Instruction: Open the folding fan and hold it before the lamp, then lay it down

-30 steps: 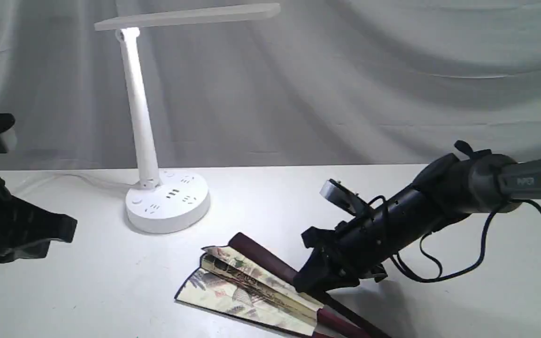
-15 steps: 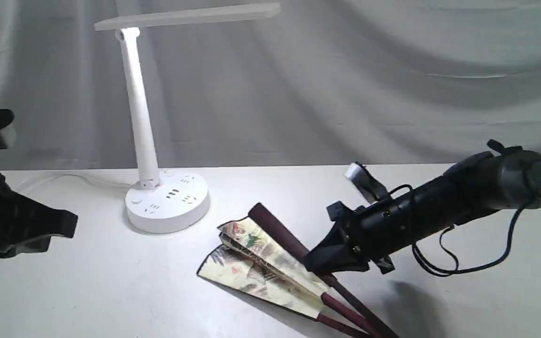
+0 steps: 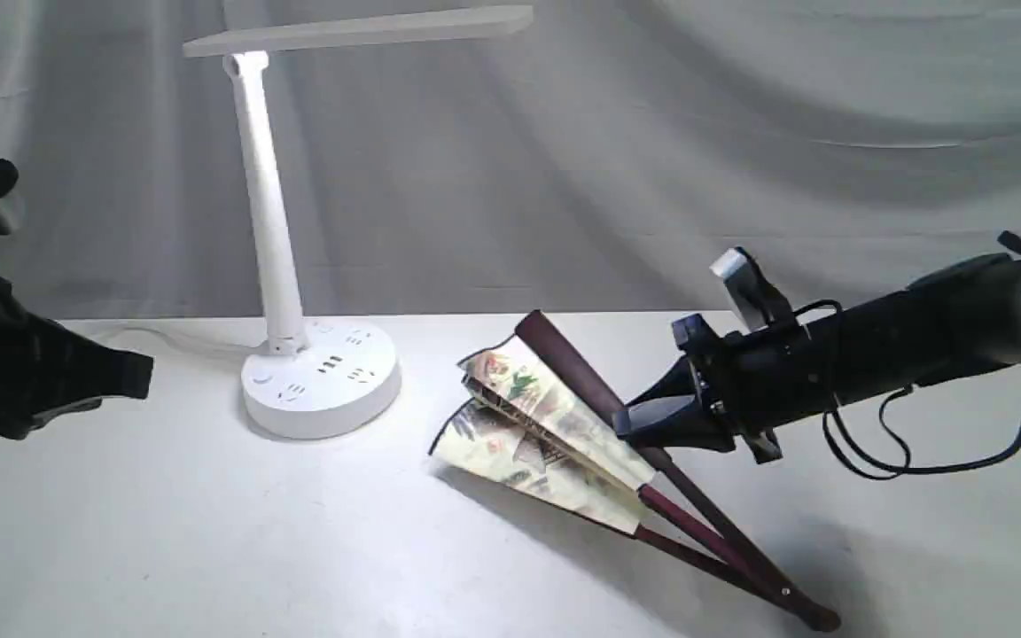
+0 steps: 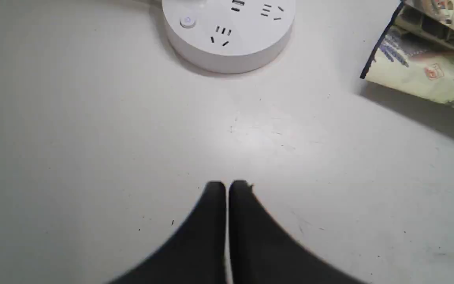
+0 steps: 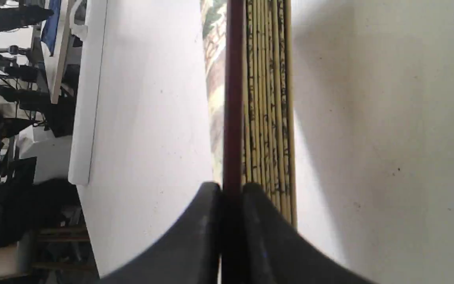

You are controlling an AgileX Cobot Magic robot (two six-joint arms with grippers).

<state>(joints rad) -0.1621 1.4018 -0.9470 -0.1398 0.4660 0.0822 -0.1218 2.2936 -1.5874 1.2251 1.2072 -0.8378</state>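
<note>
Pinching a guard of the folding fan (image 3: 537, 416), the right gripper (image 5: 231, 189) lifts it partly spread off the desk (image 3: 209, 532); the left gripper (image 4: 227, 187) hangs clenched, empty.

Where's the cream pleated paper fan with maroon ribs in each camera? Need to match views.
Exterior: fan low, right of centre, maroon guard pinched by right gripper.
Left wrist: one painted corner at the frame's edge.
Right wrist: guard and pleats running out from the gripper.
Shared landmark: white round lamp base, exterior and left wrist only.
</note>
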